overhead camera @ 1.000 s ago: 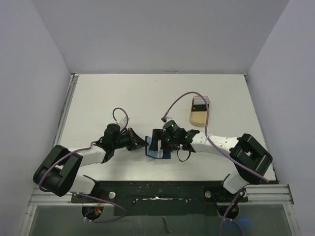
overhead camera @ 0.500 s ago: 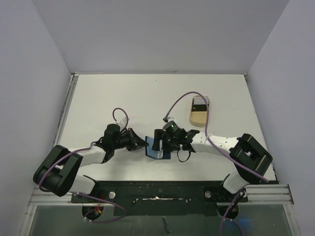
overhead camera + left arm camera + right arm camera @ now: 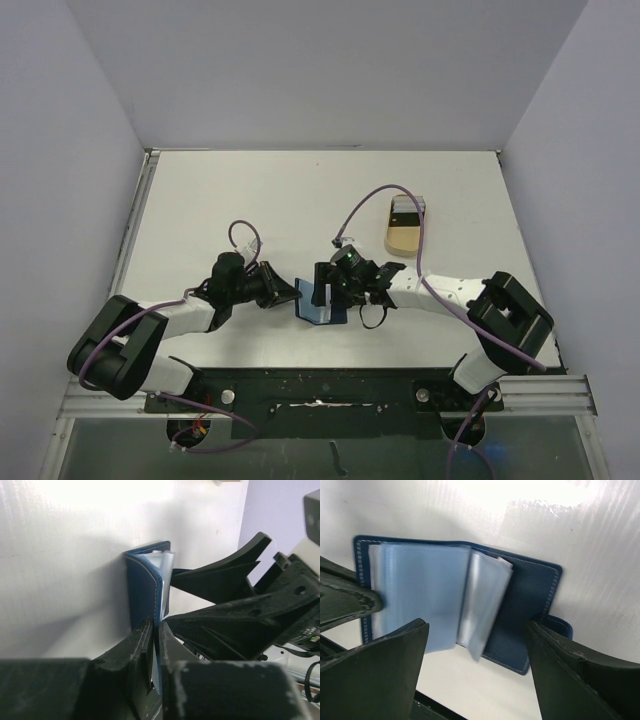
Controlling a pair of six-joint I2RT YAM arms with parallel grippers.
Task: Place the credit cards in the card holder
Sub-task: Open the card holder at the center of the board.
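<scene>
Left wrist view showed my left claw [image 3: 155, 630] pinched on the free edge of the card holder [image 3: 145, 580]. It lay opened near the middle of the table [image 3: 60, 555], the gripped cover raised on edge, its length running toward my right claw [image 3: 475, 627], which stood spread astride its clear sleeves.

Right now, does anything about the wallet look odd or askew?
Only slightly: the card holder is half open, its clear sleeves fanning out loosely instead of flat, while the left gripper pinches one cover edge. Nothing looks damaged.
</scene>
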